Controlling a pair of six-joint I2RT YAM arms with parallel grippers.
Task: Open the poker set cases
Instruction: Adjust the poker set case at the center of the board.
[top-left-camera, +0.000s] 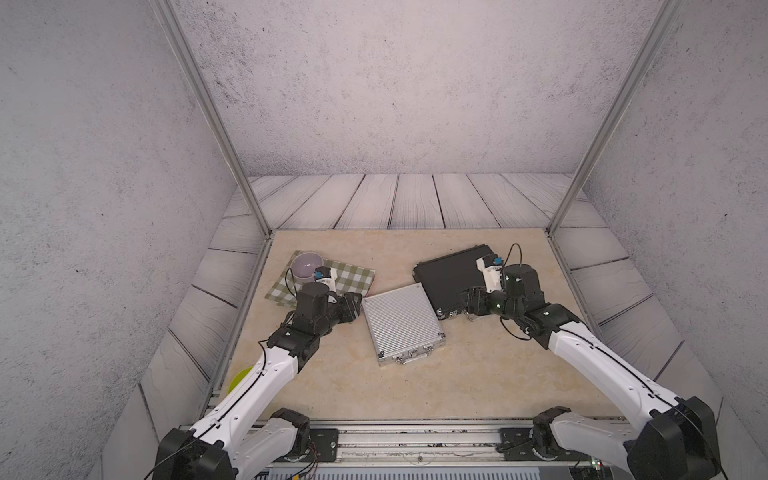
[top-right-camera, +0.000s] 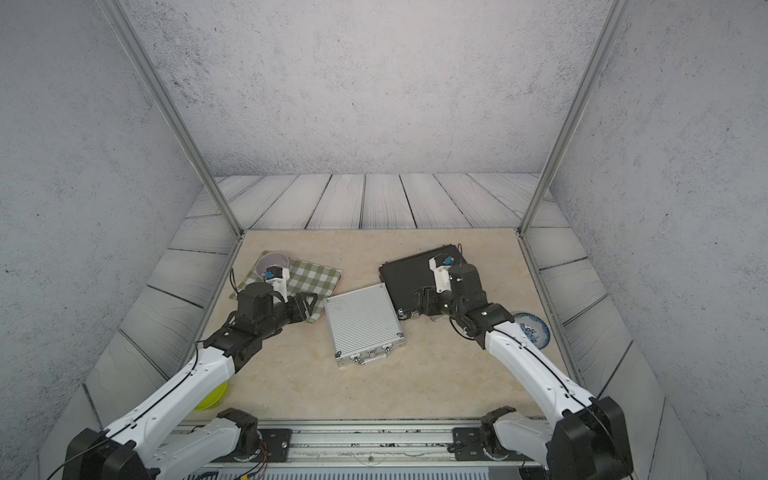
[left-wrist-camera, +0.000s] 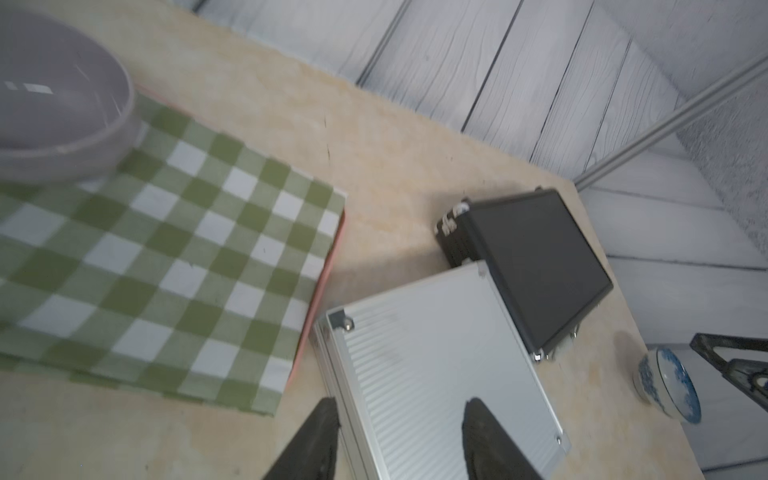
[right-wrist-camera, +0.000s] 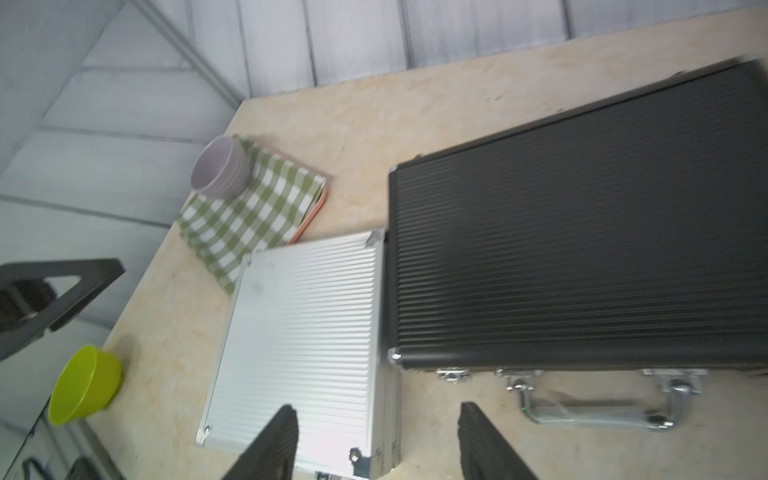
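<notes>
Both poker set cases lie closed on the beige table. The silver ribbed case (top-left-camera: 401, 322) (top-right-camera: 361, 324) sits mid-table, its latches and handle (top-left-camera: 409, 355) on the near side. The black case (top-left-camera: 446, 274) (top-right-camera: 409, 274) touches its far right corner, with a metal handle (right-wrist-camera: 598, 411) in front. My left gripper (top-left-camera: 356, 306) (left-wrist-camera: 401, 405) is part open in the air, just left of the silver case. My right gripper (top-left-camera: 463, 301) (right-wrist-camera: 378, 411) is part open in the air above the black case's front edge.
A green checked cloth (top-left-camera: 332, 278) with a lilac bowl (top-left-camera: 306, 266) lies at the far left behind my left arm. A lime bowl (top-right-camera: 212, 395) sits near left under that arm. A blue-and-white bowl (top-right-camera: 532, 328) stands at the right edge by my right arm.
</notes>
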